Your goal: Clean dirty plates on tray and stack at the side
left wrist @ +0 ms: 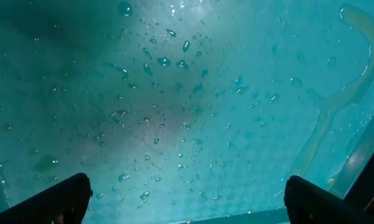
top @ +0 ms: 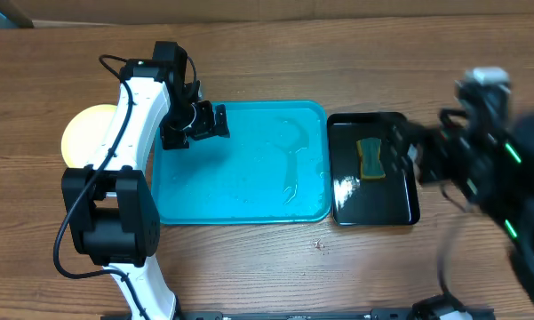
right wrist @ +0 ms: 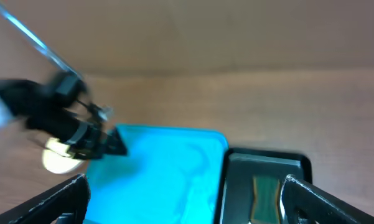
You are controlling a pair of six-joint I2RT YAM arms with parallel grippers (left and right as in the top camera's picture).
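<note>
The tray [top: 249, 191] lies beneath the left claw [top: 215, 122], spread and pointing down; right claw [right wrist: 185, 194] also spread.

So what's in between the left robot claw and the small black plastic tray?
Only the wet floor of the large turquoise-blue plastic tray: droplets and a pale curved streak, nothing else. The overhead view shows it.

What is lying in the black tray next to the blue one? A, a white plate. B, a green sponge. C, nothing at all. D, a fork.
B: a green sponge lies in the upper part of the black tray, and the overhead view shows nothing else in it.
</note>
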